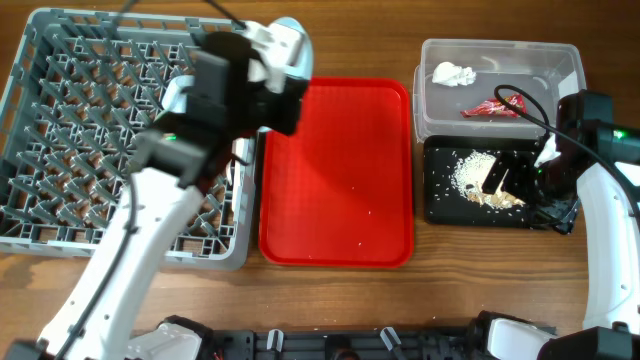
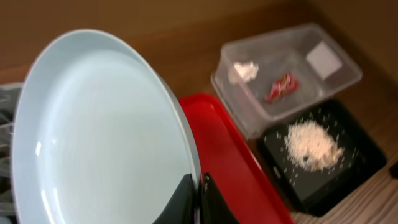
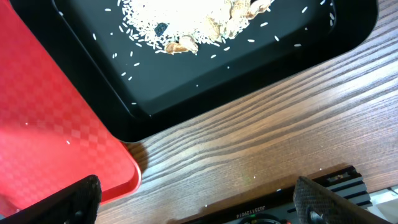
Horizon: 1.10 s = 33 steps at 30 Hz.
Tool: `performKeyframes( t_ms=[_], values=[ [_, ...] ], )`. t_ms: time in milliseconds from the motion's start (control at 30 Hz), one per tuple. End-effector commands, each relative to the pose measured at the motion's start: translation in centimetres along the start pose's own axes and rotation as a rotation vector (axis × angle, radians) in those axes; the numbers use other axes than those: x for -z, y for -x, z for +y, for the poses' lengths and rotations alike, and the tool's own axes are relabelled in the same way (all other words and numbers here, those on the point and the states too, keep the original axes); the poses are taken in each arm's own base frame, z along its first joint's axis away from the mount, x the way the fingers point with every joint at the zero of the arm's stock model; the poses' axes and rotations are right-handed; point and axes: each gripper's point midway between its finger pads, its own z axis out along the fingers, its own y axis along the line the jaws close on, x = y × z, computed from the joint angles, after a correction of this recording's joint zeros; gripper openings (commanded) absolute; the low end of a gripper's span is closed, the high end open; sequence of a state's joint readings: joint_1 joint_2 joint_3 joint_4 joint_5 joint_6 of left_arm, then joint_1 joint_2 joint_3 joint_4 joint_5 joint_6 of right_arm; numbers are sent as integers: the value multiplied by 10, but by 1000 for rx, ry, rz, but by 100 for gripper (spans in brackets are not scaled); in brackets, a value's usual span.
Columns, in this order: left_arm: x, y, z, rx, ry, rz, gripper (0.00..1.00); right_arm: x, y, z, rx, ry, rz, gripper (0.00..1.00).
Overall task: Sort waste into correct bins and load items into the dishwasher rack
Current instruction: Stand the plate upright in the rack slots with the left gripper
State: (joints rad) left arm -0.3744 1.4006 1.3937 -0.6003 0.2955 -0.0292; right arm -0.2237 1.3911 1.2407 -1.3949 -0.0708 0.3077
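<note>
The waste looks sorted: the crumpled white tissue (image 1: 453,74) and the red candy wrapper (image 1: 487,108) lie in the clear tub (image 1: 560,60), and the food scraps (image 1: 478,180) sit heaped in the black tray (image 1: 436,205) just in front of it. So I judge the step in hand to be loading, and the pale blue plate (image 2: 106,137) is the piece going in. The left gripper (image 2: 199,190) has it pinched by the lower rim, jaws drawn in narrow with one finger on either face, and the plate stands nearly on edge. From above it hangs in the air at the far right corner of the dishwasher rack (image 1: 80,120), near the seam between the rack and the red serving tray (image 1: 335,240), not yet down among the pegs. The next move, as I read it, calls for carrying the plate leftward over the grid, keeping it upright, and lowering the rim into a gap between two rows of pegs before letting go. A thin-edge pinch like that could let the plate swivel if it catches a peg. The right gripper (image 3: 196,186) hovers over the black tray, spread wide, holding and touching nothing.
</note>
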Motion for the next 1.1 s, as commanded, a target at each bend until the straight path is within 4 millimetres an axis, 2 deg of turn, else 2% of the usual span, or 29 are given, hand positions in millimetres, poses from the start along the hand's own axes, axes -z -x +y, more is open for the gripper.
performKeyframes(
  t_ms=[0, 100, 133, 200, 267, 433, 467, 500, 533, 567, 633, 700, 767, 833, 900, 967, 1000, 1067],
  values=[
    [27, 8, 21, 180, -212, -28, 4, 4, 2, 2, 17, 12, -12, 100],
    [33, 4, 49, 304, -344, -18, 4, 4, 2, 2, 17, 12, -11, 100],
    [28, -2, 66, 369, -330, 1, 4, 4, 2, 2, 17, 12, -11, 100],
    [18, -13, 83, 454, -368, 35, 4, 4, 2, 2, 16, 12, -11, 100],
    [8, -22, 91, 507, -416, 64, 4, 4, 2, 2, 17, 12, -10, 100],
    [-16, -42, 110, 570, -391, 119, 4, 4, 1, 1, 16, 11, -8, 100],
    [-20, -46, 118, 568, -333, 123, 25, 4, 1, 1, 16, 11, -8, 100],
    [-23, -52, 130, 570, -249, 136, 58, 4, 1, 1, 16, 11, -8, 100],
    [-25, -62, 143, 580, -159, 159, 66, 4, 1, 1, 17, 11, -8, 100],
    [-26, -70, 152, 587, -95, 180, 82, 4, 1, 1, 17, 11, -8, 100],
    [-25, -77, 158, 595, -43, 200, 100, 4, 1, 1, 17, 11, -7, 100],
    [-16, -68, 153, 577, -40, 178, 100, 4, 0, 3, 57, 23, -5, 100],
    [11, -56, 155, 530, 79, 133, 100, 5, 4, 13, 118, 74, -24, 100],
    [42, -60, 165, 518, 258, 128, 100, 15, 11, 42, 213, 206, -98, 100],
    [71, -79, 173, 595, 437, 168, 100, 35, 22, 76, 321, 324, -230, 100],
    [95, -116, 169, 744, 570, 279, 100, 63, 37, 115, 467, 382, -433, 100],
    [98, -129, 164, 774, 576, 335, 100, 70, 44, 128, 504, 384, -495, 100],
    [102, -144, 162, 790, 600, 395, 100, 67, 46, 138, 531, 379, -507, 100]
  ],
)
